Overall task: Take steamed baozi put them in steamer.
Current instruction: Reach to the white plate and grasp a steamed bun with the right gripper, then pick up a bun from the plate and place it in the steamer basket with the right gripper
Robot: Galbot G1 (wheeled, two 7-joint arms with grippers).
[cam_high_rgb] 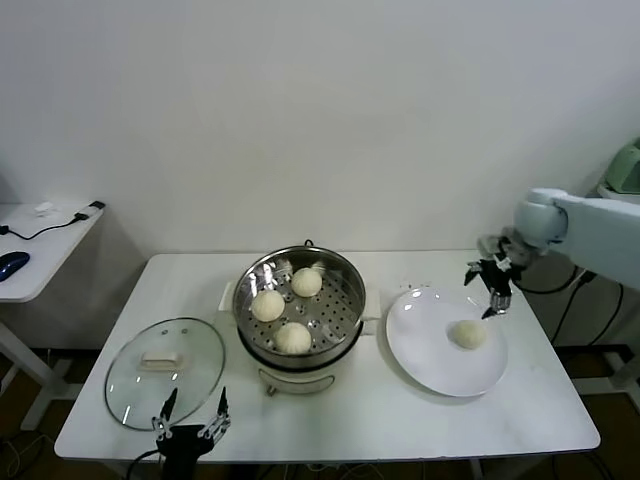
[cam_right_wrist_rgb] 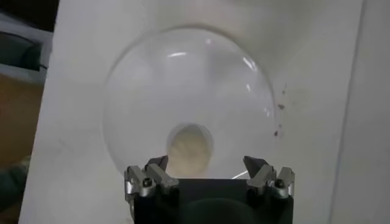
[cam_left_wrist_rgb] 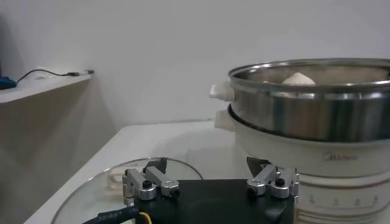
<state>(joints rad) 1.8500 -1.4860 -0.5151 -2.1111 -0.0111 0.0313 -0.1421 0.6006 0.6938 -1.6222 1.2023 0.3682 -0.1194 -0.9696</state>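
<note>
Three cream-white baozi (cam_high_rgb: 268,305) (cam_high_rgb: 306,282) (cam_high_rgb: 293,338) lie on the perforated tray of the steel steamer (cam_high_rgb: 338,318) at the table's middle. One more baozi (cam_high_rgb: 467,334) lies on the white plate (cam_high_rgb: 425,345) to the right; it also shows in the right wrist view (cam_right_wrist_rgb: 190,149). My right gripper (cam_high_rgb: 491,288) is open and empty, hovering above the plate's far edge, just behind that baozi. My left gripper (cam_high_rgb: 192,410) is open and empty, low at the table's front edge beside the glass lid. In the left wrist view the steamer (cam_left_wrist_rgb: 311,109) stands close, one baozi (cam_left_wrist_rgb: 298,78) peeking over its rim.
A flat glass lid (cam_high_rgb: 130,385) with a white handle lies left of the steamer. A small side table (cam_high_rgb: 40,250) with a mouse and cable stands at the far left. A cable hangs beyond the table's right edge.
</note>
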